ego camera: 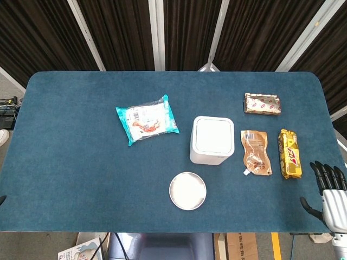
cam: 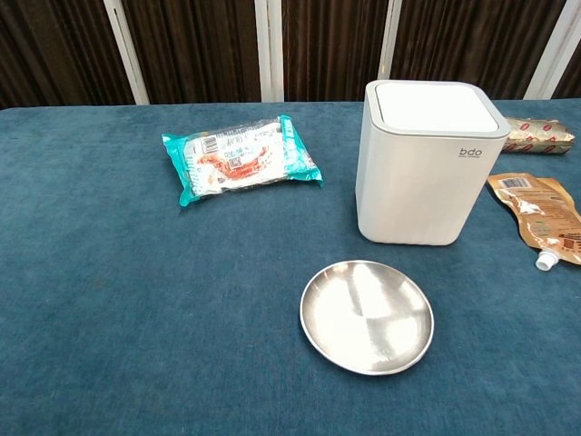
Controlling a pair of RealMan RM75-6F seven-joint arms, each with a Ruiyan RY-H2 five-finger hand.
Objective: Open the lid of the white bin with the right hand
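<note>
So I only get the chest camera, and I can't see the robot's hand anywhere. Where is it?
Observer: The right hand is at the near right corner of the table, fingers apart, holding nothing.
Operator: Is it close to the white bin?
Observer: No. The white bin is near the middle, and a brown pouch and a yellow snack packet lie between them.
Operator: A yellow one? I can't see that!
Observer: It lies just right of the brown pouch, outside your picture.
Operator: Is the lid open yet?
Observer: No, from above the lid sits flat and closed.
</note>
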